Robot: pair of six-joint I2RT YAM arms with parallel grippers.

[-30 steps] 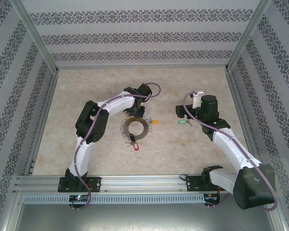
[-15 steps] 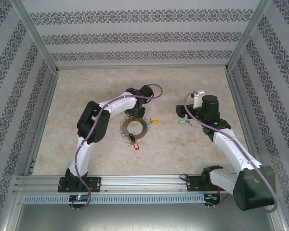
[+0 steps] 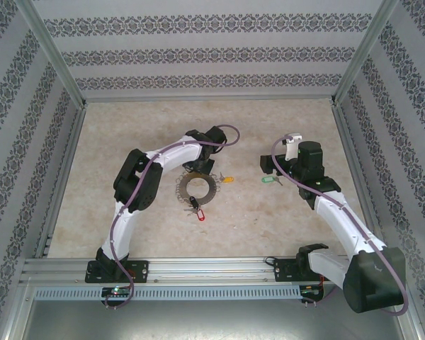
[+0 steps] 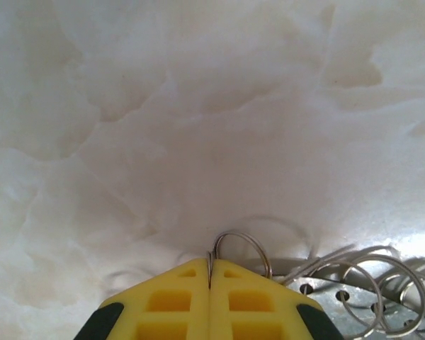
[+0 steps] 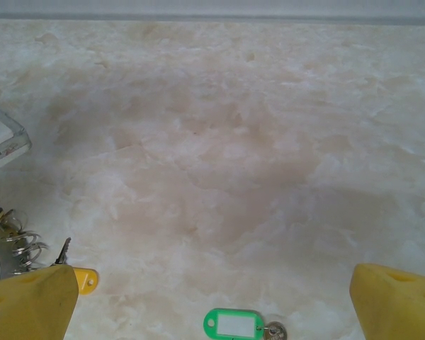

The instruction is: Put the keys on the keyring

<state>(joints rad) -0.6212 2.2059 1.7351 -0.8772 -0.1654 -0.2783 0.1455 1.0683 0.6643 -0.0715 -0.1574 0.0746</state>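
Evidently the keyring (image 3: 197, 188) is being steadied for threading. It lies flat on the table (image 3: 127, 127) at the centre of the top view, and the left gripper (image 3: 200, 168) is set down on its upper rim. In the left wrist view the jaws are seen pressed together with no gap, and a thin wire loop (image 4: 242, 246) emerges from between their tips. The ring thus appears to be nipped by one of its small loops, probably so that it cannot slide while a key is fed on. More loops and the ring's silvery, holed rim (image 4: 354, 294) are crowded at the lower right of that frame.

The right gripper (image 5: 212, 278) is held well above the table with its jaws spread wide and nothing between them. The green key (image 5: 232, 324) lies at the bottom centre of the right wrist view, lined up with the gap, which suggests it is meant to be picked up next. The yellow key (image 5: 85, 280) lies at the lower left, close to the keyring's fringe.

A red tag (image 3: 200, 214) is seen at the ring's lower edge in the top view, seemingly already attached. Free rim is scarce, since the fringe of small wire loops and the left gripper itself take up much of it, and the yellow key lies between the green key and the ring
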